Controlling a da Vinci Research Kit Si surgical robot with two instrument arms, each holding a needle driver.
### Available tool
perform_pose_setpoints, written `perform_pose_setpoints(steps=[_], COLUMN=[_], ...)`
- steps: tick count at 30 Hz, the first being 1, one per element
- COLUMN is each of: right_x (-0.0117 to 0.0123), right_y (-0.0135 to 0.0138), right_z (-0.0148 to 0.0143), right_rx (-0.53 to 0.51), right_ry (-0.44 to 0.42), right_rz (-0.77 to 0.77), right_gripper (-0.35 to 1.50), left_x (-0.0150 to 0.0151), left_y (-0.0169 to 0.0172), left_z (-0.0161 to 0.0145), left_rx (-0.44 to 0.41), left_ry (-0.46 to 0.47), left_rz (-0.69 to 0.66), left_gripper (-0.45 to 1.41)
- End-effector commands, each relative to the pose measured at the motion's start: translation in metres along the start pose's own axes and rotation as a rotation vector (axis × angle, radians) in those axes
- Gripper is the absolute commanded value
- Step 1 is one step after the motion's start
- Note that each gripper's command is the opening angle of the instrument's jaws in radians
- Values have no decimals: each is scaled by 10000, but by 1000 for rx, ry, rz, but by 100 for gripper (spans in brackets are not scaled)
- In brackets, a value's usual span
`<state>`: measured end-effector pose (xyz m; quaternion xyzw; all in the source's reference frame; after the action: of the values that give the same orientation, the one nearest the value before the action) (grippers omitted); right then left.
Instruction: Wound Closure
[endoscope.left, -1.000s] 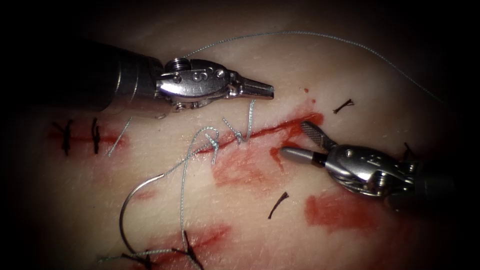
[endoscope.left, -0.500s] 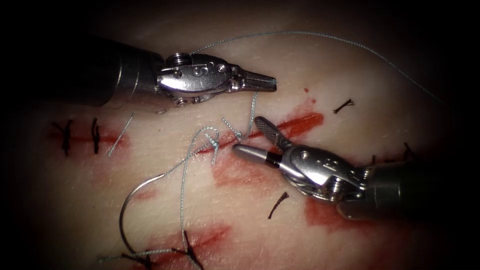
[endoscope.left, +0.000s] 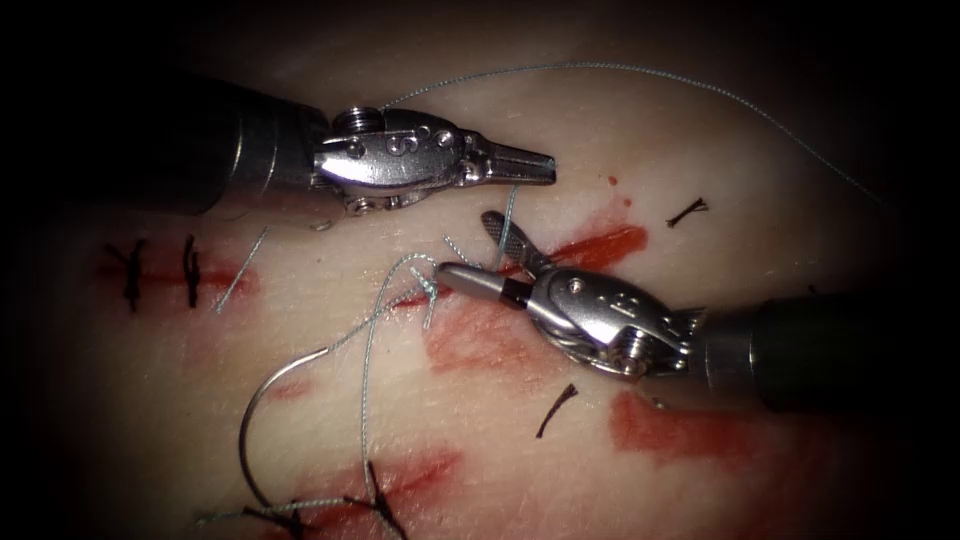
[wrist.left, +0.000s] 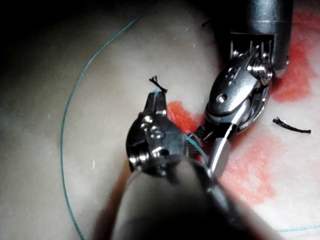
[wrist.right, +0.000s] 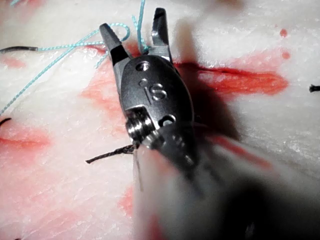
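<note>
Currently: right pincer (endoscope.left: 478, 250) gaping wide, holding nothing, its jaws straddling the upright thread (endoscope.left: 507, 215) at the cut (endoscope.left: 590, 247). Left pincer (endoscope.left: 535, 168) closed on that same strand, just above the right one (the nearer arm). Needle (endoscope.left: 262, 400) lies loose on the tissue (endoscope.left: 700, 140), well below-left of both pincers, arc lying flat, not in tissue.

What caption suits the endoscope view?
Left gripper shut on pale blue thread; open right gripper beside it; curved steel needle lies free on tissue.
</note>
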<state>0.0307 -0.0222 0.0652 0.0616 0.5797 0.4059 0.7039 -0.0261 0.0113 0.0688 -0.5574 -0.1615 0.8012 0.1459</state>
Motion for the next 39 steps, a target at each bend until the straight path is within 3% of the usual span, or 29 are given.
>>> perform_pose_setpoints(steps=[1,23,30,36,39], right_x=[-8,-4,-3,-2,-2], right_y=[-5,-9,-10,-10,-10], right_z=[12,33,32,31,31], right_rx=[-2,-15,-14,-12,-11], right_ry=[2,12,11,14,17], right_rz=[-2,1,1,2,2], right_gripper=[133,135,115,113,94], left_x=[-3,-1,-2,-3,-3], left_y=[-1,3,3,4,4], left_z=[6,9,9,9,9], left_rx=[-3,-10,-13,-11,-12], left_ry=[0,1,1,0,0], left_rz=[-1,-3,-2,-1,-1], left_gripper=[-45,-45,-45,-45,-45])
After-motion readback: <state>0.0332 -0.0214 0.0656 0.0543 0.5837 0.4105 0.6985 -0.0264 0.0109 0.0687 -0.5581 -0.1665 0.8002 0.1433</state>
